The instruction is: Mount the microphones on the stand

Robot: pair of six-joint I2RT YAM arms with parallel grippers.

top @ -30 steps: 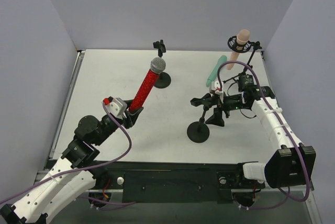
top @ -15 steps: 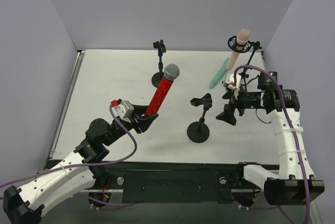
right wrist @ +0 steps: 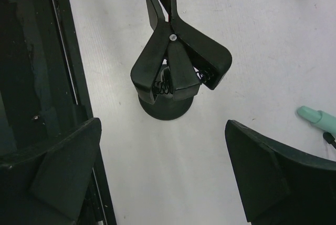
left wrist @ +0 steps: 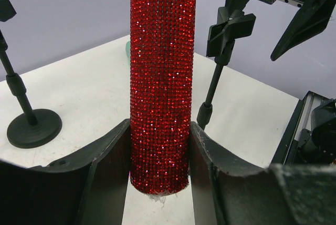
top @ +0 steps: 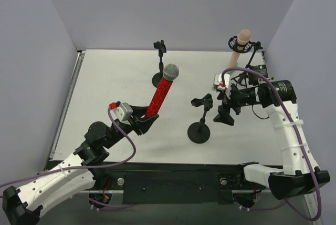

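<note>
1. From above: the left tool [top: 143, 121] pinches the tilted red microphone [top: 161, 92] over the middle of the tabletop [top: 115, 78]. The pink microphone [top: 239, 43] is mounted at the far right corner.
2. Left wrist: both fingers [left wrist: 113, 154] press the red barrel's lower end.
3. Right wrist: the right tool [right wrist: 168, 170] is spread wide above a clip stand [right wrist: 173, 72]. The tip of the green microphone [right wrist: 315, 118] lies on the tabletop nearby.

High overview, two close wrist views, shared stand [top: 200, 130]

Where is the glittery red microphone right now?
The red microphone is left of centre in the top view, its lower end clamped in the left gripper, its silver head tilted up toward the rear stand.
</note>
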